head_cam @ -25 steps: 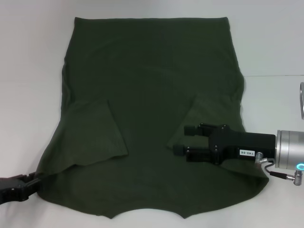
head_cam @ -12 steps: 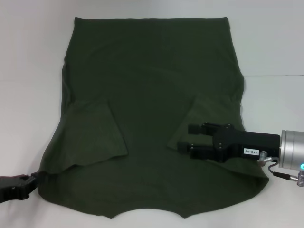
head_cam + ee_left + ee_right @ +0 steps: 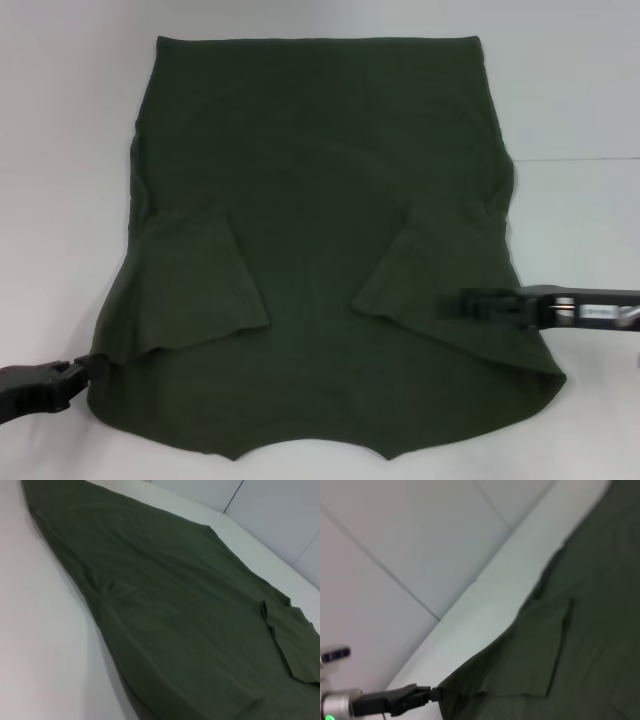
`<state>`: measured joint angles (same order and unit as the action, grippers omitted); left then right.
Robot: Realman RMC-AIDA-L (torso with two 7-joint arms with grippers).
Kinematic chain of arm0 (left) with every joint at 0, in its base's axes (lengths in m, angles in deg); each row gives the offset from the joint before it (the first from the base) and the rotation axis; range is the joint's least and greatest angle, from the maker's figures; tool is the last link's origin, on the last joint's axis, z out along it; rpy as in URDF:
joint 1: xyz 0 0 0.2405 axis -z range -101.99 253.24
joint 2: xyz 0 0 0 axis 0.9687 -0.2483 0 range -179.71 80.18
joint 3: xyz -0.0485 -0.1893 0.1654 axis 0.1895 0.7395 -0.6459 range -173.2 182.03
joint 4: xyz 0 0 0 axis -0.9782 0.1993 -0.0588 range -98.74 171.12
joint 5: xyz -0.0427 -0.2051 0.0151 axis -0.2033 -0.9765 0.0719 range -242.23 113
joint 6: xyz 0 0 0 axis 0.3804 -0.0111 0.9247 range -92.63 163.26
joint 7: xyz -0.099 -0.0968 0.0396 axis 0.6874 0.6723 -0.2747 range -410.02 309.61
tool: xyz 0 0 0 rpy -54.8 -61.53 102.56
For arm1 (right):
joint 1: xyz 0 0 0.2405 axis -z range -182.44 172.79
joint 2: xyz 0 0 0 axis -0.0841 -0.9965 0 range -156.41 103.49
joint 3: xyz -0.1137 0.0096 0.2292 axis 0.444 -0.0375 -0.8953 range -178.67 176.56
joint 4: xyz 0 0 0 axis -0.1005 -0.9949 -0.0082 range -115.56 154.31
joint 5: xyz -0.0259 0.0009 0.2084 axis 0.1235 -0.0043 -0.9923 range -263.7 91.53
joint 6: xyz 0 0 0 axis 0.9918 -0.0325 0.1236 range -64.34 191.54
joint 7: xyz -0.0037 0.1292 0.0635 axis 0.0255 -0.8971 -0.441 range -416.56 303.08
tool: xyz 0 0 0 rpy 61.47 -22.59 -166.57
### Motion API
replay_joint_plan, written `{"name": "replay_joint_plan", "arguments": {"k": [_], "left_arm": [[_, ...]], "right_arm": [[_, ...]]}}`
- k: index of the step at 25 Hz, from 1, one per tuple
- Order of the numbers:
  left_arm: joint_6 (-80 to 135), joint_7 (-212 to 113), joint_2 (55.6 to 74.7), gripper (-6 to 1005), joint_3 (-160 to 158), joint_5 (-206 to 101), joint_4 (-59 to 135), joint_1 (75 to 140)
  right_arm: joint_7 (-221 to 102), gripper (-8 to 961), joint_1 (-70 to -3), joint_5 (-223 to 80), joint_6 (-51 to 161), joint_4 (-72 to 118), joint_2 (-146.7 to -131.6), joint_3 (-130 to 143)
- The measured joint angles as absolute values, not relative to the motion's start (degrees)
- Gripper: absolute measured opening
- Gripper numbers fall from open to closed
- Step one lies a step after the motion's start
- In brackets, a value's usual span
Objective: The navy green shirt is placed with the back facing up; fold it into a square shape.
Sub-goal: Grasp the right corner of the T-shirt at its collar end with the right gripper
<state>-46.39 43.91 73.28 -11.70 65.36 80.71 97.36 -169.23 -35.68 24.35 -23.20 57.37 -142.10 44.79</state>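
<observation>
Head view: shirt (image 3: 320, 250) lies flat on the tabletop (image 3: 60, 120), sleeves folded in. Left hand (image 3: 75, 375) is pinched on its near-left corner; right hand (image 3: 470, 305) is blurred, can't tell. Right wrist view: that thin pinch could slip.

- A white table (image 3: 60, 250) fills the head view, its bare surface showing to the left, to the right and along the far edge.
- A thin dark seam (image 3: 575, 158) runs across the table top on the right side, at about mid depth.
- In the left wrist view, a pale wall (image 3: 280, 510) stands beyond the far edge of the table, crossed by thin dark joint lines (image 3: 233, 500).
- In the right wrist view, the same kind of pale panelled wall (image 3: 395, 535) rises behind the white table edge (image 3: 485, 615), with thin seams between its panels.
</observation>
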Motion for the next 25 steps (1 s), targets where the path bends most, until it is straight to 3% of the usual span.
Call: {"name": "replay_joint_plan", "arguments": {"k": [7,11,16,25], "left_arm": [[-46.38,43.97,73.3,27,-11.71,65.28,80.61,97.52],[-46.45,43.84,73.46,27,-11.68,65.27,80.56,97.15],[-46.56,43.84,73.47,27,-11.86,65.28,80.48,97.05],[-46.6,43.93,73.46,26,-11.91,65.28,80.48,97.45]], "right_arm": [[-183.02,867,-31.65,24.84,-26.6,58.52,-137.64,42.75],[-186.35,867,-29.72,26.77,-26.73,58.65,-136.14,41.66],[-188.46,867,-29.2,32.82,-26.02,58.69,-135.81,39.15],[-188.74,867,-29.65,37.56,-22.44,58.25,-136.84,38.86]]}}
